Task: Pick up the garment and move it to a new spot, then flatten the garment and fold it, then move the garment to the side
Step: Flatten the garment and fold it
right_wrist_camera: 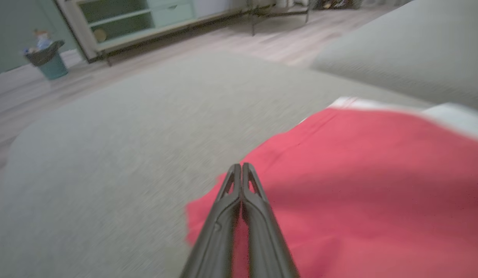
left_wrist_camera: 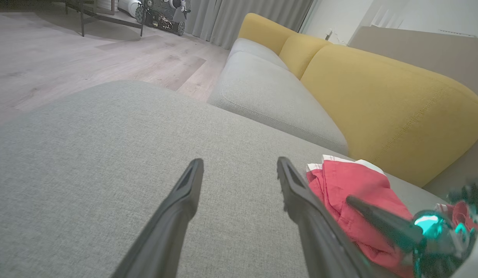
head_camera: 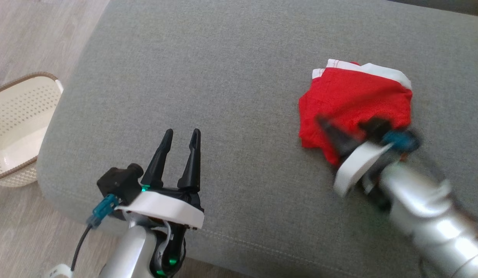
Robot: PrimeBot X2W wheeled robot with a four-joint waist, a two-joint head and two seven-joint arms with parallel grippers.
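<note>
Currently garment (head_camera: 353, 102) squarish, white band (head_camera: 382, 72) at far edge.

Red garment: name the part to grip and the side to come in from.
Grip the garment by its near red edge, opposite the white band, coming low from the robot's side. Its folded layers end there on the cushion, so jaws should pinch them together.

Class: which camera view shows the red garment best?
The head view: nearly the whole garment on the grey cushion. The left wrist view catches it sideways, partly hidden; the right wrist view is a blurred close-up.
</note>
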